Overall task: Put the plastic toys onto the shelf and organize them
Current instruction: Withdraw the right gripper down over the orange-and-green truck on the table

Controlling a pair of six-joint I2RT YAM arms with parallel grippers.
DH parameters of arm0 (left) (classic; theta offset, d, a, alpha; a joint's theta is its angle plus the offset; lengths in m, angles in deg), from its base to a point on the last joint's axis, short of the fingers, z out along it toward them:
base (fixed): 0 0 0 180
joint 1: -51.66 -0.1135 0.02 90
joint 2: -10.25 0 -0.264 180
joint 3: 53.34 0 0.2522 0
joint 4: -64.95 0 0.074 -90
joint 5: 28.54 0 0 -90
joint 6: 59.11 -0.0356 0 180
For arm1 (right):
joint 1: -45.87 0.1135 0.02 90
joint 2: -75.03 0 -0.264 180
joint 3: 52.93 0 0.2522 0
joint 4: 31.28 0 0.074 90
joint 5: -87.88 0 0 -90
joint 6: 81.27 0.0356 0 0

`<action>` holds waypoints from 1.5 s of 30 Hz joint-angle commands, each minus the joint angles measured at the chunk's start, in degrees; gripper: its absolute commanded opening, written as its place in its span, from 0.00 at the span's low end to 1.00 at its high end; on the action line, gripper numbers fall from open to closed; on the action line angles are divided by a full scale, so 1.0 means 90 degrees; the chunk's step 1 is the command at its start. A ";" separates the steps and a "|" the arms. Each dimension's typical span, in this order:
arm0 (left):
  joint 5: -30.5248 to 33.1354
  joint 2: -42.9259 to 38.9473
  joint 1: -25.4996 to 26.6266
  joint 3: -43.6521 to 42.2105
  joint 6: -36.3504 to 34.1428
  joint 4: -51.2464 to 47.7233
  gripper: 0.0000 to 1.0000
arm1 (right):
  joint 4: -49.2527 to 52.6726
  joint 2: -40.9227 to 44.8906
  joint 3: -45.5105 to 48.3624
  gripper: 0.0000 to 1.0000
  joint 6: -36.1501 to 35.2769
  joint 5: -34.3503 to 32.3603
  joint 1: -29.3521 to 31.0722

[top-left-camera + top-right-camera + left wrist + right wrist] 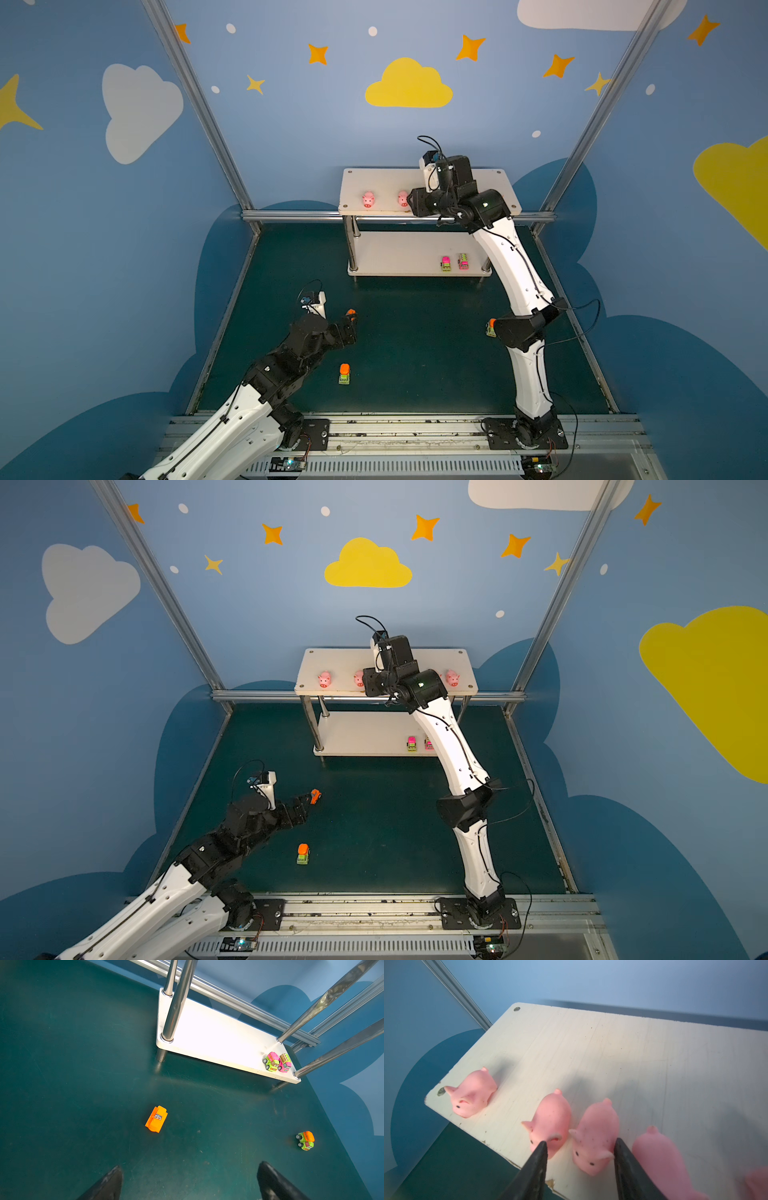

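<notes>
My right gripper (pixel 581 1141) hangs over the front edge of the shelf's top board (pixel 612 1053). Its jaws are apart around a pink pig (pixel 596 1134) that stands on the board, and there is a gap on one side. More pigs (pixel 550 1122) (pixel 658 1157) (pixel 473 1093) line the same edge. Two magenta and lime vehicles (pixel 446 264) (pixel 464 262) sit on the lower board. My left gripper (pixel 190 1164) is open and empty, well above the floor just short of an orange vehicle (pixel 156 1119) lying on its side.
An orange and green truck (pixel 344 374) stands on the green floor near the front. Another one (pixel 491 327) is half hidden behind my right arm's elbow. Metal posts (pixel 176 1001) and a rail at the back wall (pixel 291 216) border the shelf.
</notes>
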 commanded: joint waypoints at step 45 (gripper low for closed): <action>-0.0542 0.1292 0.0793 -0.0414 0.0802 0.1030 1.00 | -0.3154 0.7558 1.2270 0.69 0.2280 -0.2547 0.0159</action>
